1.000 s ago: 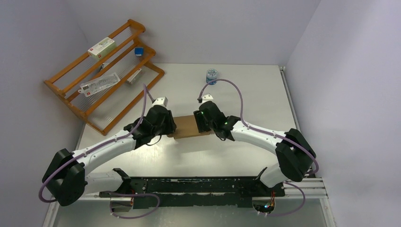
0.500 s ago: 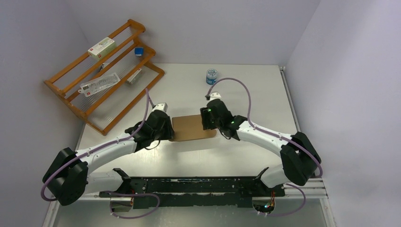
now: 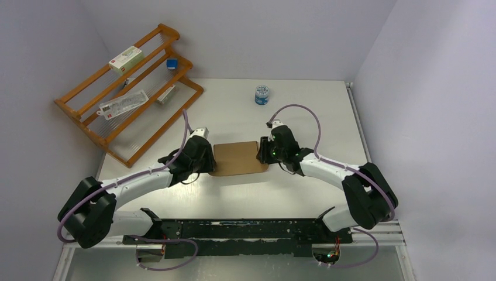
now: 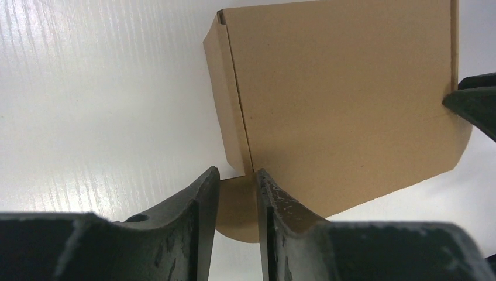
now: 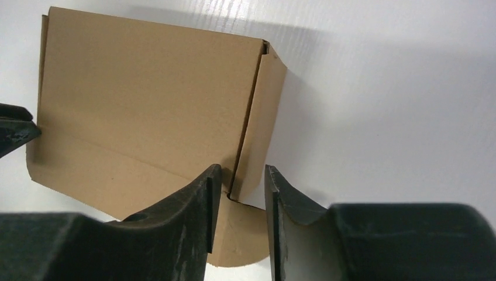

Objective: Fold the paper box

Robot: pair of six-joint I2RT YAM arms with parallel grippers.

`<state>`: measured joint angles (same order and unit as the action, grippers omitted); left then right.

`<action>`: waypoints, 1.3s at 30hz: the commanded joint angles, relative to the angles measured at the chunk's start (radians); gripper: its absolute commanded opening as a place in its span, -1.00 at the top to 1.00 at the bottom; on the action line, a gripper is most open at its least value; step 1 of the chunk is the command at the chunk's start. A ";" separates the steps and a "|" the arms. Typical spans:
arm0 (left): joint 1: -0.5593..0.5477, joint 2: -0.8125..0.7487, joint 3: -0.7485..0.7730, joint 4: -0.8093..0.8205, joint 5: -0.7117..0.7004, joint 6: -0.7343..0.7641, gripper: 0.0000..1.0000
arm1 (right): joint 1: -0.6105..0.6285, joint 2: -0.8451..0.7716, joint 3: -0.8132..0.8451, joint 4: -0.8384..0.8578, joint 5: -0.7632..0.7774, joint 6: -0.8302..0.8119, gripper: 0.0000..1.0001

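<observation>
Paper box (image 3: 237,158) flat on counter (image 3: 234,111), directly between both hands: left hand (image 4: 237,175) at one end wall, right hand (image 5: 243,175) at the other. Each hand part-closed, fingers straddling end-wall corner. Real grip or not, cannot tell.

Risks:
- off-centre pinch crushes or tears corrugated wall
- uneven pull skews light box, pops lid
- rounded front tab lies untucked below fingertips, may crease

Box lid down, contents hidden. Wooden rack (image 3: 126,96) beyond left hand holds white carton (image 3: 126,58) and clear packet. Small jar (image 3: 262,94) beyond right hand, contents not visible.

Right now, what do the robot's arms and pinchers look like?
Both the left arm and right arm are white tubes with chunky black joints and looping purple cables. The left gripper and right gripper have two black, scuffed fingers each.
</observation>
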<state>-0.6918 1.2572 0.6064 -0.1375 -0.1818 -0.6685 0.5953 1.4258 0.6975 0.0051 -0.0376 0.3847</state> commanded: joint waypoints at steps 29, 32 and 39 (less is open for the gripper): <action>0.195 0.052 0.002 0.223 0.222 0.068 0.20 | -0.063 0.105 0.094 0.110 -0.118 -0.056 0.38; 0.196 0.028 -0.007 0.214 0.209 0.060 0.15 | -0.062 0.072 0.079 0.091 -0.111 -0.083 0.28; 0.196 0.026 -0.013 0.194 0.187 0.032 0.08 | -0.062 0.013 0.033 0.106 -0.074 -0.121 0.01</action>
<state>-0.5045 1.2942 0.5968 0.0521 0.0116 -0.6209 0.5377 1.4708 0.7521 0.1017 -0.1501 0.3012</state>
